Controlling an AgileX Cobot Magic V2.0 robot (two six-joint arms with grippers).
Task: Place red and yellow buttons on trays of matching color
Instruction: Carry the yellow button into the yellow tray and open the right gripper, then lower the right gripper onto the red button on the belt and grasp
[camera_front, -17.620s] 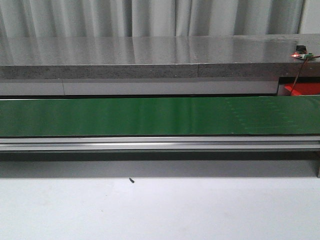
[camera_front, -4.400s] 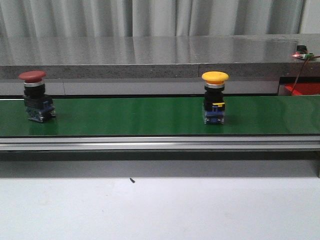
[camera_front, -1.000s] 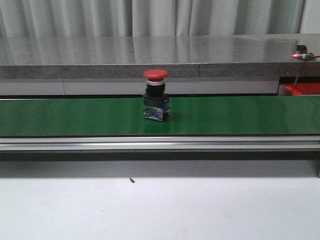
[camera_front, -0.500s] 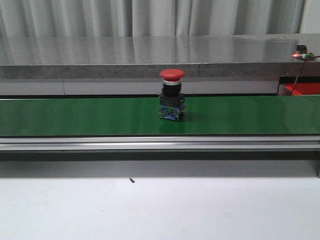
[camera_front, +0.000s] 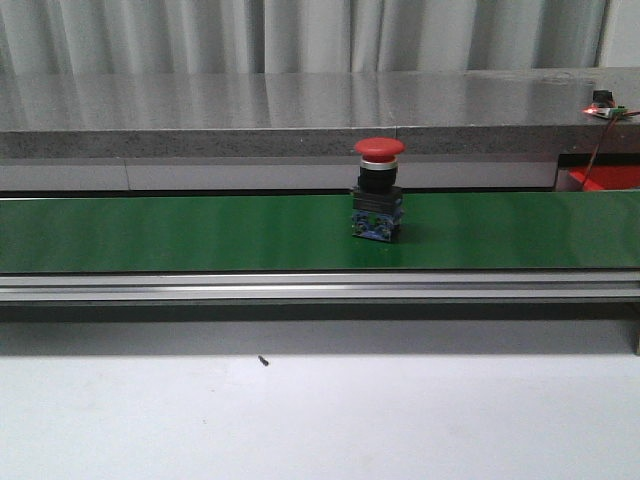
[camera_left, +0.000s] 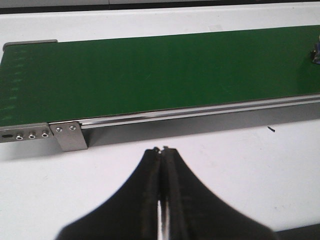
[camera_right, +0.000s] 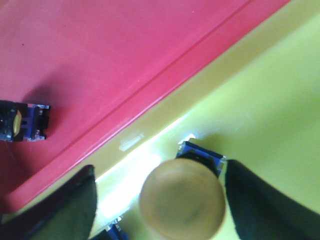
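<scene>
Glossy green conveyor belt (camera_front: 200, 232) spans mid-frame, above the white matte tabletop (camera_front: 320, 420). Red button (camera_front: 378, 190), mushroom cap on a black-blue block, stands upright right of centre on the belt. Only the right wrist view shows smooth red tray (camera_right: 100, 55) and yellow tray (camera_right: 280, 90): right claw (camera_right: 165, 200) spread around the domed yellow button (camera_right: 182, 200). Left claw (camera_left: 163, 150) pressed together over tabletop.

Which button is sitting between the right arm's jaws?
The yellow button, standing on the yellow tray with the open jaws either side. The red button is on the green belt.
</scene>
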